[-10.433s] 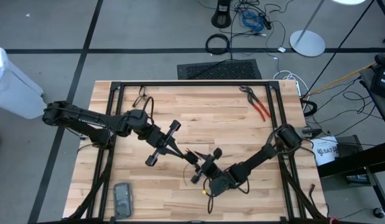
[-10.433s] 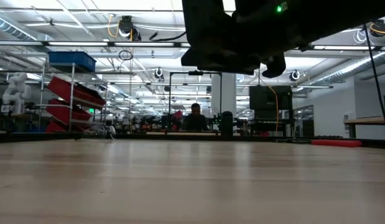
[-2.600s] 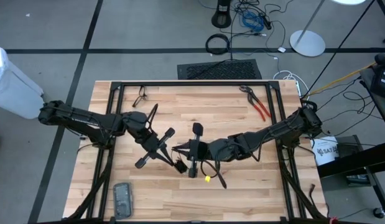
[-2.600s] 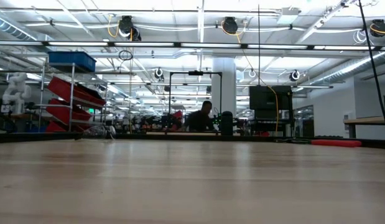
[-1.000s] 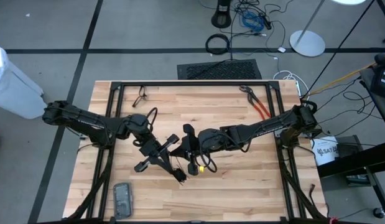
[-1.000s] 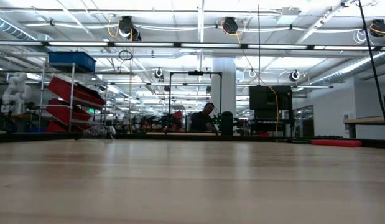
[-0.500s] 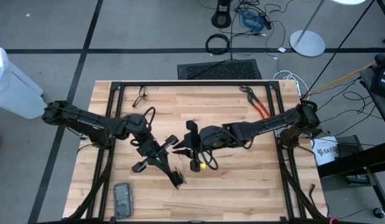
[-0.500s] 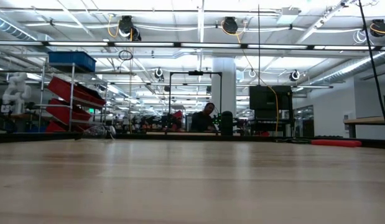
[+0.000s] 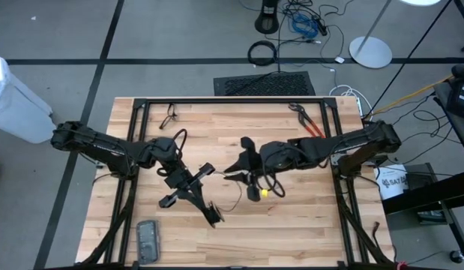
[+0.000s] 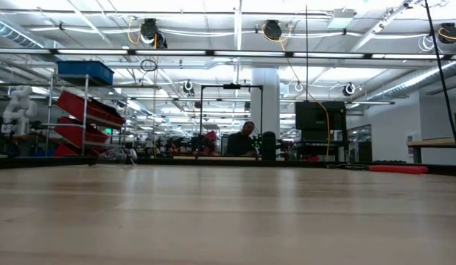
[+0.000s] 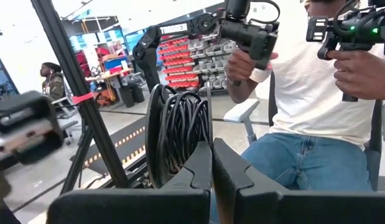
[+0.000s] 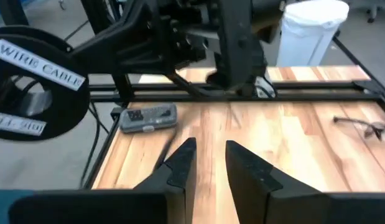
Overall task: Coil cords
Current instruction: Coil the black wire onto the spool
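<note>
The thin black cord shows in the left wrist view as a bunch of several loops [image 11: 178, 127] just past my left gripper [image 11: 212, 163], which is shut on its spool. In the high view my left gripper [image 9: 212, 216] is near the table's middle front. One thin strand [image 9: 236, 198] curves from it toward my right gripper [image 9: 229, 174]. My right gripper [image 12: 209, 163] is open over the table's middle, with nothing visible between its fingers. A small yellow piece [image 9: 263, 192] shows beside the right wrist; what it belongs to I cannot tell. My left gripper pinches the rim of the cord's spool between its two shut fingers. The fingers slant toward the table's near edge. The bunch of loops stands out beyond the fingertips; in the high view the gripper hides the place of contact.
Red-handled pliers [image 9: 312, 127] lie at the far right, glasses [image 9: 170, 116] at the far left, and a grey handset [image 9: 148, 240] at the near left. Black frame rails [image 9: 232, 100] run round the tabletop. A seated person [image 11: 316, 93] holding hand controls shows beyond the table's near side.
My right gripper has gone toward the table's right edge, away from my left gripper, and the yellow piece has gone with it. A thin strand of cord now shows between the two grippers.
</note>
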Tool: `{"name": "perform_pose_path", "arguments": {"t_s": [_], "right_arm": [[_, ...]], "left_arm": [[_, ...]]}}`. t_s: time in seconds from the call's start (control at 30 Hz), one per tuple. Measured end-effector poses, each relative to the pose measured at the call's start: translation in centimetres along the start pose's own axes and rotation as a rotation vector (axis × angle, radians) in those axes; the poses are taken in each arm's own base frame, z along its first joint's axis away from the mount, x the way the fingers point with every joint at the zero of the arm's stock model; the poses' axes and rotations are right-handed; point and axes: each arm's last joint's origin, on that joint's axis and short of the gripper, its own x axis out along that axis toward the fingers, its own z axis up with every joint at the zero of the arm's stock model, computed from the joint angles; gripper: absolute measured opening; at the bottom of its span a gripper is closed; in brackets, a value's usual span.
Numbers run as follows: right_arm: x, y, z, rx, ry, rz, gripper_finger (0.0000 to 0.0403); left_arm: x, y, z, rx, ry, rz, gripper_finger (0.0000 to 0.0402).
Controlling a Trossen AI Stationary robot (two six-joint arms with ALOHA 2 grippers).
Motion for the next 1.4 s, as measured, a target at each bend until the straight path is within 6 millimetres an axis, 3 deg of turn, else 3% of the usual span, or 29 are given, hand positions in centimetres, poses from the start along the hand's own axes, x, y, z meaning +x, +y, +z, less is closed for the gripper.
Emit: {"name": "perform_pose_path", "arguments": {"t_s": [0.27,0.57,0.7,0.9,1.03,1.23,1.4], "right_arm": [[-2.1,0.5,0.5,0.019,0.006,0.018,0.0007],[-2.6,2.0,-1.3,-0.020,0.161,0.034,0.0001],[-2.5,4.2,-2.1,-0.018,0.182,0.004,0.0002],[-1.5,8.4,-5.7,-0.025,0.130,-0.058,0.0022],[-1.2,9.7,-9.0,0.034,0.104,-0.108,0.0038],[-0.5,9.4,-12.6,0.103,0.039,-0.202,0.0064],[0.5,8.3,-14.2,0.158,-0.126,-0.196,0.0096]], "left_arm": [[0.0,0.0,0.0,0.001,-0.001,0.005,0.0002],[0.0,0.0,0.0,-0.007,0.003,0.008,0.0002],[-0.1,0.1,-0.3,-0.024,0.025,0.021,0.0002],[-0.3,0.3,-0.5,-0.055,0.035,0.035,0.0002],[-0.4,0.5,-0.5,-0.055,0.040,0.057,0.0002],[-0.4,0.6,-0.6,-0.059,0.060,0.117,0.0002],[-0.5,0.7,-0.6,-0.078,0.066,0.144,0.0002]]}}
